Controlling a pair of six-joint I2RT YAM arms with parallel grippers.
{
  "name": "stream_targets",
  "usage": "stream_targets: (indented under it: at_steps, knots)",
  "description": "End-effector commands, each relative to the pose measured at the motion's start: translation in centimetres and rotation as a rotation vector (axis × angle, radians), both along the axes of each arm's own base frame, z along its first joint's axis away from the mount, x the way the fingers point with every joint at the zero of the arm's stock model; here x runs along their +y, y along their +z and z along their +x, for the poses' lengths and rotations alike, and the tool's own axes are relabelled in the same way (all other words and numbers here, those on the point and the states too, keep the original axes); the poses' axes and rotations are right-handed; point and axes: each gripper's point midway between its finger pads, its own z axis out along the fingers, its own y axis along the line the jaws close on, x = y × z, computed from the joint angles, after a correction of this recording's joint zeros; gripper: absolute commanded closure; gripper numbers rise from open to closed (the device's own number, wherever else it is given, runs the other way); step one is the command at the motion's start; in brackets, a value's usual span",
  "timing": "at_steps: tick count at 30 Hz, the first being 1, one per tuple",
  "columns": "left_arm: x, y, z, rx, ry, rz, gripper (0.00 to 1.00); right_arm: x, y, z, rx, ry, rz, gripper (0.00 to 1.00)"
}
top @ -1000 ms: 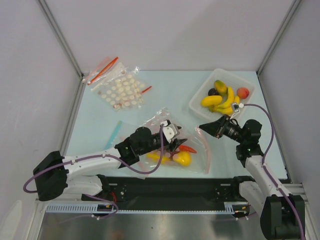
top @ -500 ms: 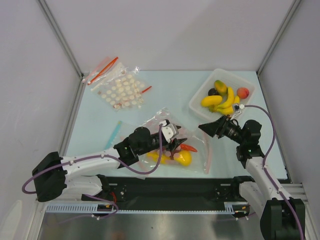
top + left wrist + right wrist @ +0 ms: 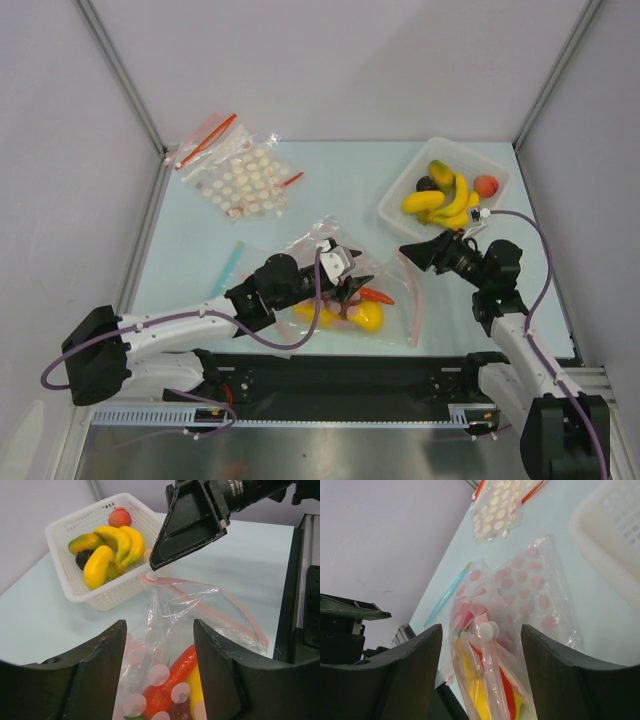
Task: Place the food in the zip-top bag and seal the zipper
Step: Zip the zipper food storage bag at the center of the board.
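Shows the zip-top bag (image 3: pixel 175 605) lying crumpled at the front middle of the counter (image 3: pixel 340 190), a red chili (image 3: pixel 167 682) inside, its zipper (image 3: pixel 413 305) along the right side. Finds the left tool (image 3: pixel 159 630) open above the bag, pinching nothing. Finds the right tool (image 3: pixel 481 630) open too, fingers either side of the white slider (image 3: pixel 488 630) without touching it, bananas (image 3: pixel 120 540) in the basket (image 3: pixel 100 597) nearby.

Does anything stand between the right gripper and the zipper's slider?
Nothing visible does. The open right gripper sits right at the white slider at the end of the zipper, with no object between them.
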Motion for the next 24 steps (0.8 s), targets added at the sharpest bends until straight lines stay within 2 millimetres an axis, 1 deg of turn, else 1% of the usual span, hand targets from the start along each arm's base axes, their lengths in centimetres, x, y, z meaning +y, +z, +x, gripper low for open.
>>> stream_targets:
  at_steps: [1, 2, 3, 4, 8, 10, 11, 13, 14, 17, 18, 19, 20, 21, 22, 24]
  knots:
    - [0.1, 2.5, -0.1, -0.014, -0.002, -0.069, 0.39, 0.7, -0.2, 0.1, -0.011, 0.059, 0.031, 0.31]
    - [0.1, 2.5, -0.1, -0.014, -0.003, -0.069, 0.38, 1.0, 0.4, 0.1, -0.027, 0.077, 0.058, 0.31]
    - [0.1, 2.5, -0.1, -0.014, -0.002, -0.067, 0.38, 1.2, -0.1, 0.1, -0.003, 0.104, 0.071, 0.32]
    - [0.1, 2.4, -0.2, -0.013, -0.005, -0.066, 0.38, 1.4, 0.0, 0.2, -0.014, 0.115, 0.078, 0.32]
    - [0.0, 2.6, -0.2, -0.015, -0.008, -0.07, 0.39, 1.8, -0.3, 0.2, 0.009, 0.15, 0.109, 0.39]
    - [0.1, 2.5, -0.2, -0.013, -0.005, -0.069, 0.38, 2.0, -0.1, 0.0, 0.004, 0.169, 0.124, 0.45]
    - [0.1, 2.4, -0.2, -0.011, -0.005, -0.067, 0.38, 2.0, -0.2, -0.2, 0.007, 0.175, 0.129, 0.5]
    - [0.1, 2.4, -0.2, -0.011, -0.005, -0.067, 0.39, 2.2, 0.2, -0.4, -0.002, 0.191, 0.142, 0.56]
    - [0.0, 2.4, -0.2, -0.013, -0.003, -0.066, 0.38, 2.3, 0.2, -0.6, -0.001, 0.197, 0.146, 0.62]
    - [0.1, 2.4, -0.1, -0.013, 0.0, -0.064, 0.38, 2.4, 0.6, -1.0, -0.007, 0.216, 0.164, 0.7]
    - [0.1, 2.4, 0.0, -0.013, 0.001, -0.063, 0.38, 2.4, 0.5, -1.3, -0.006, 0.226, 0.169, 0.79]
    - [0.1, 2.4, -0.1, -0.011, 0.001, -0.063, 0.38, 2.5, 1.0, -1.5, -0.018, 0.235, 0.178, 0.83]
    - [0.1, 2.4, 0.0, -0.015, 0.004, -0.064, 0.38, 2.5, 1.3, -1.7, -0.031, 0.243, 0.18, 0.92]
    - [0.1, 2.4, 0.0, -0.013, 0.003, -0.063, 0.38, 2.7, 1.6, -2.0, -0.041, 0.252, 0.182, 0.97]
    - [0.1, 2.4, 0.0, -0.013, 0.006, -0.063, 0.38, 2.6, 1.9, -2.1, -0.057, 0.254, 0.182, 1.0]
    - [0.2, 2.5, 0.1, -0.014, 0.01, -0.066, 0.38, 2.7, 3.0, -2.7, -0.111, 0.253, 0.173, 1.0]
